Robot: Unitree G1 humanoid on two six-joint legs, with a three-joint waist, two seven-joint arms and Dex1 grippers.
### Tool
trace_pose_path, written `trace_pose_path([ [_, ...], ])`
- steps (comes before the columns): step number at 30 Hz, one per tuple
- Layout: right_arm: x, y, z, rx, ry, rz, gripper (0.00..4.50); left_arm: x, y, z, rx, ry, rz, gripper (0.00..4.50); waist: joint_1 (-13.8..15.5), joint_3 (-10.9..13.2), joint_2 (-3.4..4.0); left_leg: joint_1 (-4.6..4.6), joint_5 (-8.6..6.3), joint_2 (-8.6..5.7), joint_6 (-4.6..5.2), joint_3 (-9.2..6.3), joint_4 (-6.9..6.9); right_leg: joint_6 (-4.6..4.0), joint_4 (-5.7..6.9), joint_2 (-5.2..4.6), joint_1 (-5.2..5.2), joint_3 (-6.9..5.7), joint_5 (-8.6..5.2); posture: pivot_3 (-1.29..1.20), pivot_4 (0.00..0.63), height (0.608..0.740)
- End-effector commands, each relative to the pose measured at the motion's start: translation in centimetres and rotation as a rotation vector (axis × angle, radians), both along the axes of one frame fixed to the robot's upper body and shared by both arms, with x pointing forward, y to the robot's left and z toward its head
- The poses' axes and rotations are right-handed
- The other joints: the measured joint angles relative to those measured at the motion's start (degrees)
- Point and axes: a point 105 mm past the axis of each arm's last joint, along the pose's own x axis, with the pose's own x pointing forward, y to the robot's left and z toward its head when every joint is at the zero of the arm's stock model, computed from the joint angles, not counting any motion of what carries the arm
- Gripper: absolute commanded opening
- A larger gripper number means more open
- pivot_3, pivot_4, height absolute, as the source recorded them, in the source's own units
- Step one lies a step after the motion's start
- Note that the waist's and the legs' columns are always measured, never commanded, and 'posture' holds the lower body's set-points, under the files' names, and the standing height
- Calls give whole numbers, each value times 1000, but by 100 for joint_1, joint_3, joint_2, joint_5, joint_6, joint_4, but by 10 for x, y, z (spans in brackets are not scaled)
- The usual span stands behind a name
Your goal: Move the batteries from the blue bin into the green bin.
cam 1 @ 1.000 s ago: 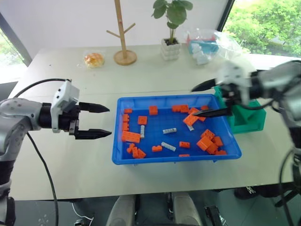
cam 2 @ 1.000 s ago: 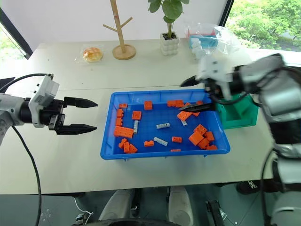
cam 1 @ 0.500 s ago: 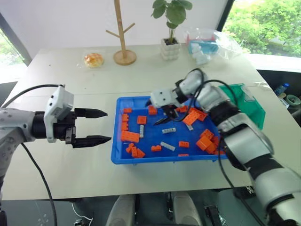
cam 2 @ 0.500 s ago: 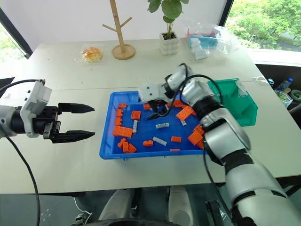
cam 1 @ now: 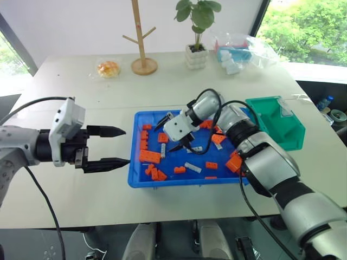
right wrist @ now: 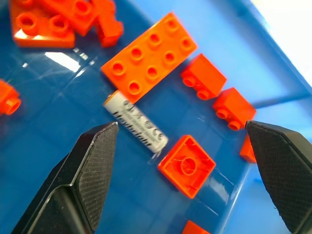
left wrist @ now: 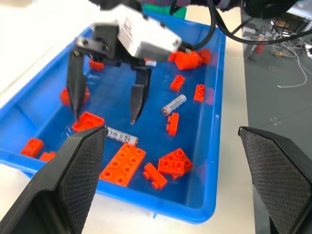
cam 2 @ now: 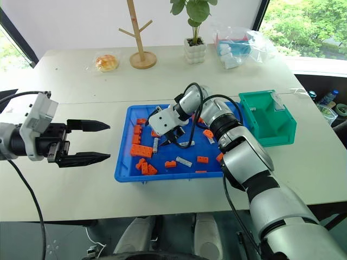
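While poised over battery [right wrist: 136, 121], right pincer [left wrist: 106, 99] agape

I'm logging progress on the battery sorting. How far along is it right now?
Done: nothing I can confirm; what shows of the green bin looks bare, though part of its inside is hidden. In hand: the right gripper hangs open inside the blue bin, over a battery lying among the orange bricks, not yet gripping. The left gripper waits open beside the tray. Left: at least three batteries still to move.
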Motion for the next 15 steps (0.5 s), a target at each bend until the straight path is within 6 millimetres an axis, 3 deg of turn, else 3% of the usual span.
trace_pose_path([
  [1,0,5,4,11,-32,24,4306,2,0,10,0,-40,0,4500,-6,0,0,0,0,0,0,0,0,0,0,1,0,0,0,0,150,693],
  [15,-6,16,-16,-39,-39,76,4306,5,-3,11,-11,-57,-4,4500,-129,0,0,6,2,2,-3,0,-7,-3,7,7,-3,8,-2,0,150,693],
])
